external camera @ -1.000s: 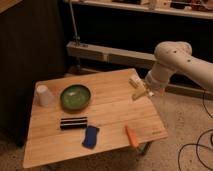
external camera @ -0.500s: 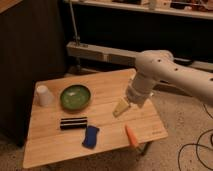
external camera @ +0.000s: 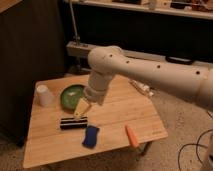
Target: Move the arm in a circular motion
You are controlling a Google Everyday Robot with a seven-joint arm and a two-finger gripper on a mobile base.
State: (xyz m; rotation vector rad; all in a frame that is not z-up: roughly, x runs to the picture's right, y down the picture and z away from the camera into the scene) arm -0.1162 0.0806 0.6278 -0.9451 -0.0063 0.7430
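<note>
The large white arm reaches in from the right across the wooden table. Its thick segments have small dark holes and a rounded joint near the top centre. The small pale yellowish gripper hangs at its tip over the table's middle. It is high above the table, in front of the black bar-shaped object and the green bowl in the view. It holds nothing that I can see.
A white cup stands at the table's back left. A blue object and an orange carrot-like object lie near the front. A small white item lies at the back right edge. Cables run on the floor at right.
The arm has swung leftward and forward across the table. The gripper went from the table's right edge to its middle, in front of the bowl and the black bar in the view.
</note>
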